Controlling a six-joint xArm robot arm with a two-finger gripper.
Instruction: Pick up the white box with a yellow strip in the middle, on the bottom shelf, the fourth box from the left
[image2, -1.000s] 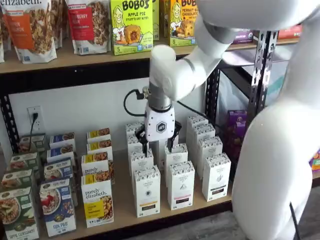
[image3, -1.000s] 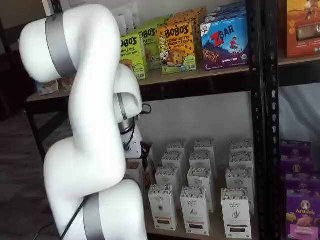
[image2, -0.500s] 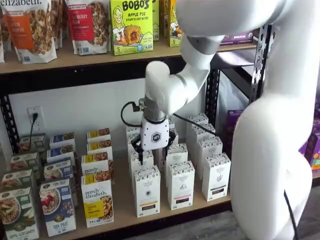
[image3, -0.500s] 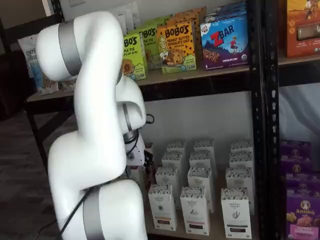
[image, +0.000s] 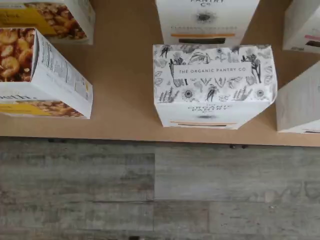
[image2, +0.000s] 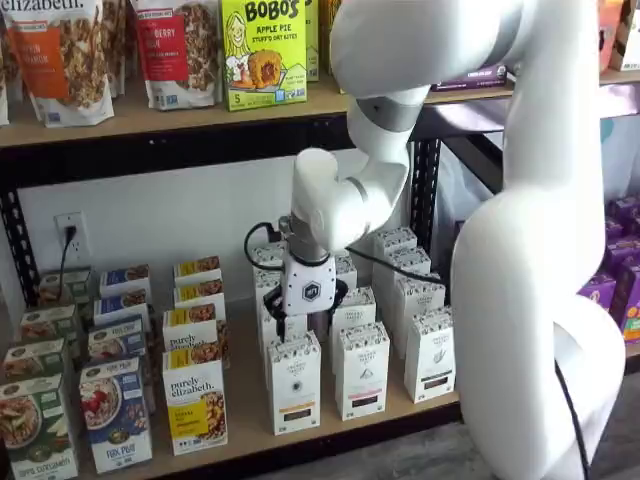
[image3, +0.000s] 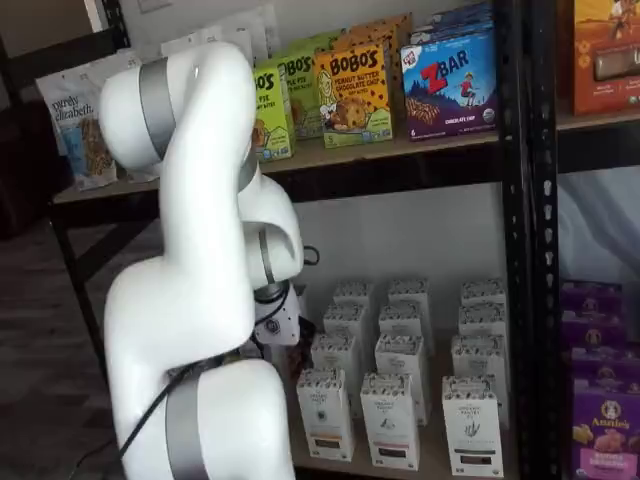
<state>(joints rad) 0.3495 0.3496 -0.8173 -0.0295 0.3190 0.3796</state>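
The white box with a yellow strip low on its front stands at the front of the bottom shelf, first in a column of like cartons. My gripper hangs well above and in front of it, open, with one black finger on each side and nothing held. The wrist view looks straight down on the white box, showing its speckled top and yellow strip, with the tan bottom shelf around it. In a shelf view the white box stands just right of the arm.
To its right stand a carton with a pink-red strip and one with a black strip. Granola boxes stand close on the left. A black upright rises behind. Grey plank floor lies past the shelf's front edge.
The arm has come down and forward. The gripper has dropped to a point above and in front of the front yellow-strip box, its fingers still apart.
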